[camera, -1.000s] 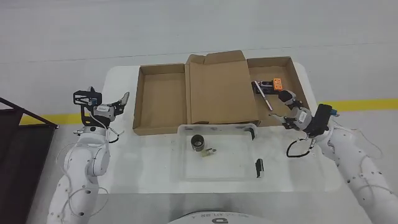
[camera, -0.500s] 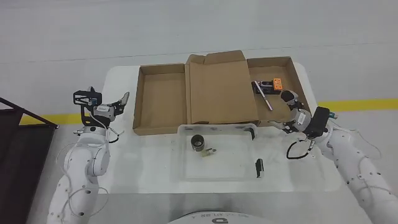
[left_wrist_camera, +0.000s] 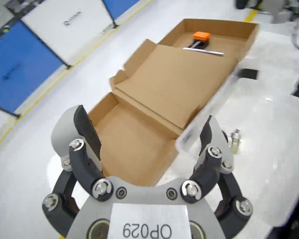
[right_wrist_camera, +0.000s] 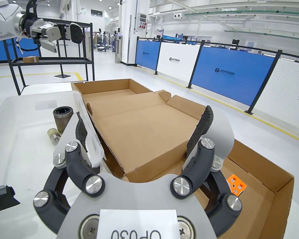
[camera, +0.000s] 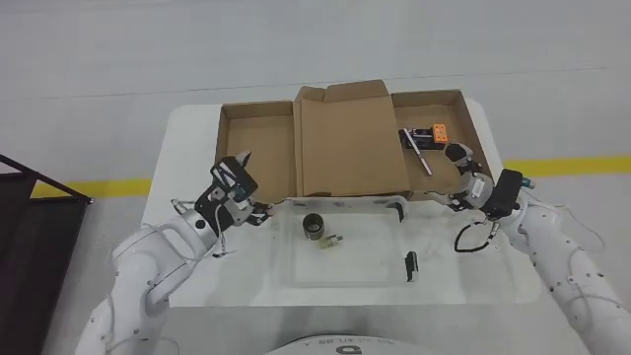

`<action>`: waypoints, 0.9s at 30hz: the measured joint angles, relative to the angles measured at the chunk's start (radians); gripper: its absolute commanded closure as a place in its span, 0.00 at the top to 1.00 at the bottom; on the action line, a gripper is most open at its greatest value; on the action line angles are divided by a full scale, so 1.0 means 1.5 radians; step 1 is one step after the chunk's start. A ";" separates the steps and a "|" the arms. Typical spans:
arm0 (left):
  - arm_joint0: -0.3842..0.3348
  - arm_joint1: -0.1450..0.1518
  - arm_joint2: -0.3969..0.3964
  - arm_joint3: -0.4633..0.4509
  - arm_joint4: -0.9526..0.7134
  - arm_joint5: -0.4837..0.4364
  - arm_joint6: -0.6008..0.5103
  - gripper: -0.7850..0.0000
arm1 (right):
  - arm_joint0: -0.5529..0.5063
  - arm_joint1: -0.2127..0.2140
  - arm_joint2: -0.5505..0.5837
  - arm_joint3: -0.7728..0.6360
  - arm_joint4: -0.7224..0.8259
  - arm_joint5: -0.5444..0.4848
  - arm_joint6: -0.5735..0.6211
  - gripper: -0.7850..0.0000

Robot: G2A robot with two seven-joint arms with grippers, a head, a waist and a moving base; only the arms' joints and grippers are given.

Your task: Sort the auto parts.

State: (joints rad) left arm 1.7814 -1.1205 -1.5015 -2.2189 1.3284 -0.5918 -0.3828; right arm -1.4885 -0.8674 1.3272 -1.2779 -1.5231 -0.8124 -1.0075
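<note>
The cardboard box [camera: 258,153] lies open at the table's back. Its right compartment holds an orange-capped part [camera: 440,132] and a thin metal rod [camera: 418,153]. In front of it, a clear tray [camera: 345,274] holds a dark cylinder [camera: 314,224] and a small metal fitting [camera: 330,241], and has two black patches on its right rim. My left gripper [camera: 246,185] is open and holds nothing, by the box's front left corner and the tray's corner [left_wrist_camera: 214,100]. My right gripper [camera: 455,177] is open and holds nothing, over the front edge of the right compartment, with the orange part [right_wrist_camera: 236,184] beside it.
The box's folded lid [camera: 350,138] covers its middle section, and the left compartment [left_wrist_camera: 129,138] is bare. White table [camera: 187,148] stretches left of the box. A black shelf rack [right_wrist_camera: 52,60] and blue-and-white barriers [right_wrist_camera: 214,75] stand beyond the table.
My left arm has swung in from the table's left edge to the box's front left corner, near the tray. The right arm has barely shifted.
</note>
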 measured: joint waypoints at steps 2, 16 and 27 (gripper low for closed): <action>-0.004 0.001 -0.011 -0.015 0.005 0.003 -0.016 1.00 | 0.000 0.000 0.000 0.000 0.000 0.000 0.000 1.00; -0.010 0.010 0.055 -0.036 -0.129 -0.080 -0.278 1.00 | 0.000 0.000 0.000 0.000 0.000 0.000 0.000 1.00; -0.162 0.009 0.219 -0.039 -0.262 0.058 -0.620 0.72 | 0.000 0.000 0.000 0.000 0.000 0.000 0.000 1.00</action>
State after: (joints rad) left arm 1.5385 -1.1074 -1.1723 -2.2767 0.9349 -0.5049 -1.3131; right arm -1.4885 -0.8674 1.3272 -1.2779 -1.5231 -0.8124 -1.0075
